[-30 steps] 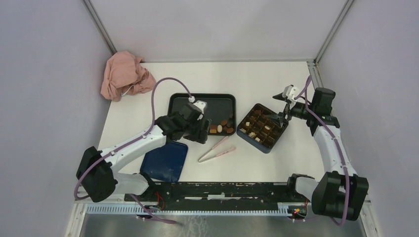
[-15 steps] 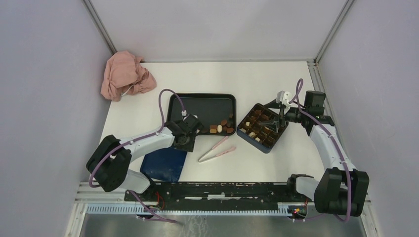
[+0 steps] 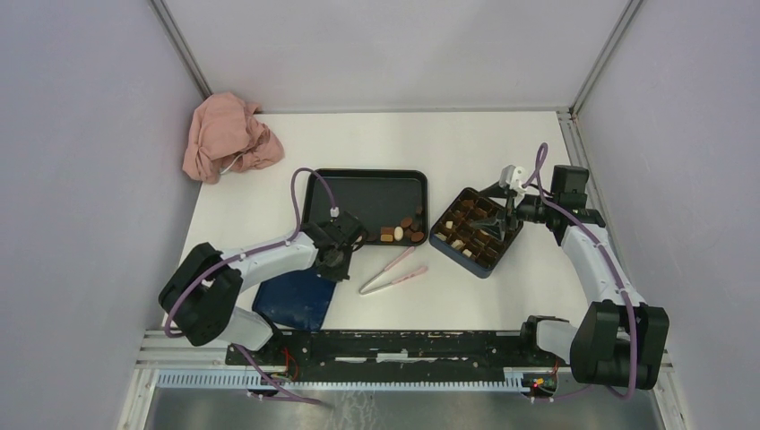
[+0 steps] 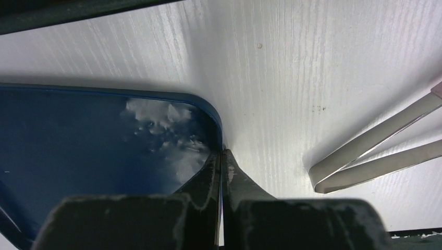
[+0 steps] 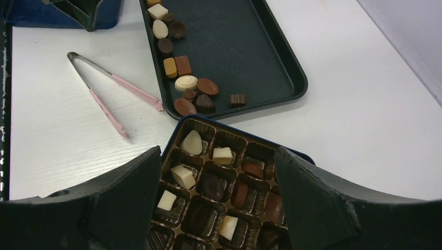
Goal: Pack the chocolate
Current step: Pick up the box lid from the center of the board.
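Just changed: my left gripper (image 4: 223, 167) has closed on the corner rim of the lid (image 4: 94, 146), which lies on the tabletop (image 4: 312, 78) near the tongs (image 5: 133, 89).
Meaning: I judge the lid is being taken up, though packing looks unfinished.
Right gripper (image 5: 218, 156): jaws apart, empty, hovering over the box (image 3: 455, 255).
Chocolate (image 5: 186, 83): a cluster lies loose in the tray (image 5: 250, 41) beside the box, and more pieces sit in the box cells, some of which are still empty.
Versus a second ago: the left gripper was open at the tray's near edge and is now drawn back to the lid. The right gripper has barely moved.
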Available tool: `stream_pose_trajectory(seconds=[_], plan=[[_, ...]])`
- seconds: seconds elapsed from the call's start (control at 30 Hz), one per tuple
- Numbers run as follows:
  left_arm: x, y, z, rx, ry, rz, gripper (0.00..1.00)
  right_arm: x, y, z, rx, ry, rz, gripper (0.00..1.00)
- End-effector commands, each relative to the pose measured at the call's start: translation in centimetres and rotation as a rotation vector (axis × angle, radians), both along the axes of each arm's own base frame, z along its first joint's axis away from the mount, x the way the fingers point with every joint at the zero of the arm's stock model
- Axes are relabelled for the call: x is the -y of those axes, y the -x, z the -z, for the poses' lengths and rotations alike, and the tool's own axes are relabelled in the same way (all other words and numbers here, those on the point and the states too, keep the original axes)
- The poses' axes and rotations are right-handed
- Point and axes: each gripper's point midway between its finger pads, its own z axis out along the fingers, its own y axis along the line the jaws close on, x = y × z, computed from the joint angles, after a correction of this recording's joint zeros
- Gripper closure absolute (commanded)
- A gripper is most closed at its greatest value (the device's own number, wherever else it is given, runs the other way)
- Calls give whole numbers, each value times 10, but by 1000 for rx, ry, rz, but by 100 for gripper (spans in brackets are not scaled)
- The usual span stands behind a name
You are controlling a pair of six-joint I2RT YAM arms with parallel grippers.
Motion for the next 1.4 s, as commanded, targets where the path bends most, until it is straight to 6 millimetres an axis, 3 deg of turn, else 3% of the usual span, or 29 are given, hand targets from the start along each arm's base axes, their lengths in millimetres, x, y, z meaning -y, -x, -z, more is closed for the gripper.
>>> stream_pose_trajectory(seconds=[0.0, 0.3, 0.47, 0.53, 0.7, 0.87, 1.07, 1.37], plan=[[2, -2, -18, 29, 29, -30, 98, -2, 1, -6, 35, 8, -22, 16], [23, -11, -120, 214, 246, 48, 98, -24, 27, -5, 157, 92, -226, 15], [31, -12, -156, 257, 290, 159, 98, -61, 59, -9, 367, 139, -463, 2], [36, -13, -171, 278, 320, 198, 98, -78, 66, -16, 452, 121, -533, 2], [57, -8, -205, 317, 444, 312, 98, -120, 49, -40, 554, 108, -558, 2], [77, 12, -218, 302, 580, 459, 98, -154, 34, -58, 619, 83, -612, 2], [84, 30, -222, 312, 660, 595, 98, -197, 30, -54, 643, 69, -706, 2], [102, 50, -227, 256, 761, 782, 98, -235, 60, -37, 678, 111, -876, 3]])
